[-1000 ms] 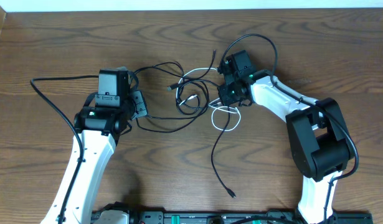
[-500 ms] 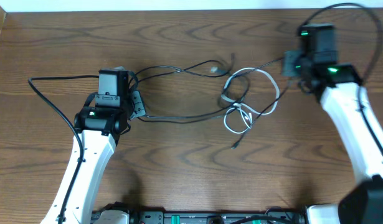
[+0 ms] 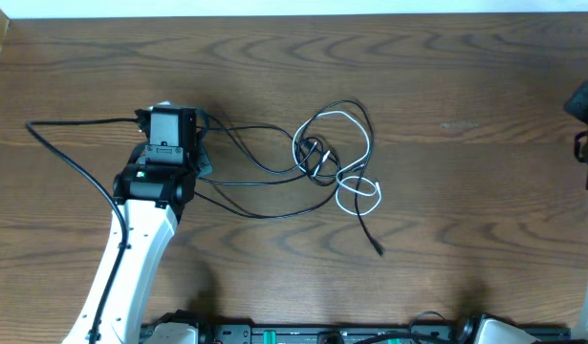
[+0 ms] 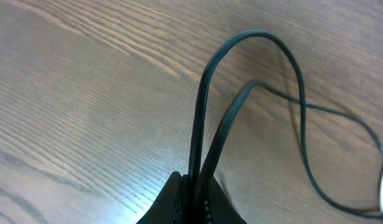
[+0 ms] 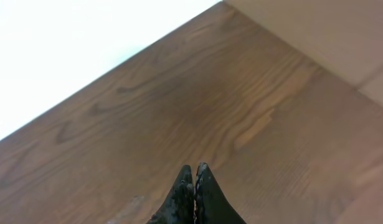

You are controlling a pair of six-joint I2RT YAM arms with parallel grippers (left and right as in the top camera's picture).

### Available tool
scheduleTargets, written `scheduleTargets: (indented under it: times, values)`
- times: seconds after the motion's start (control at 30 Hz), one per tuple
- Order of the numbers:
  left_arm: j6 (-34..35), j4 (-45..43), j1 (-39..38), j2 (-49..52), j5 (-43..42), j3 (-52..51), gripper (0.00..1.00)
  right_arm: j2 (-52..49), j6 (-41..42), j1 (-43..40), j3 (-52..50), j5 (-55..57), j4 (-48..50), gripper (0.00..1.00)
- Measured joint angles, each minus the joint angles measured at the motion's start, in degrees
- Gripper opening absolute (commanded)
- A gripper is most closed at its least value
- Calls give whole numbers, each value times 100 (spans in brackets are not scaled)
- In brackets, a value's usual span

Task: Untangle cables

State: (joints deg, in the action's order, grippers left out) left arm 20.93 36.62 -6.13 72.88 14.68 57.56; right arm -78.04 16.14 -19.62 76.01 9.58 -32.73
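The left gripper [image 4: 194,185] clamps the cables [image 3: 315,156], tangle at its 3 o'clock; the right gripper [image 5: 194,176] pinches shut, empty.

Diffuse light is falling evenly on the worktop [image 3: 446,86].
Overhead view is rendering sharp, with faint shadows. Left wrist view is blurring the near black cables [image 4: 197,124] under a pale sheen. Right wrist view is overexposing at top left.

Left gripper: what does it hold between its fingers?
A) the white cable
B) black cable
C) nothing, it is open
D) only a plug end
B: in the left wrist view the left gripper is shut on two strands of black cable that rise from between its fingers.
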Motion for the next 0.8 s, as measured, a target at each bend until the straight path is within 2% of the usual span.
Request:
scheduleTargets:
  times: [0.07,0.13,0.23,0.4,0.47,0.67,0.7,0.8]
  values:
    - [55,-111,2,0,-177,0,7,-2,-26,44,0,-710,94,14]
    - [92,-125,2,0,-348,0,8,-50,-293,260,0,-1821,184,19]
    - [122,-114,2,0,-433,0,7,-376,-844,866,0,-2881,59,26]
    - [136,-48,2,0,-494,0,7,-1139,-1576,1685,0,-3357,-44,29]
    - [136,-42,2,0,-501,0,7,-1462,-1746,1958,0,-3423,20,34]
    - [136,-37,2,0,-533,0,7,-2632,-2105,2653,0,-3305,643,43]
    - [138,-28,2,0,-535,0,7,-2894,-2120,2767,0,-3259,798,45]
    - [136,20,2,0,-535,0,7,-3407,-2133,3040,0,-3185,1038,59]
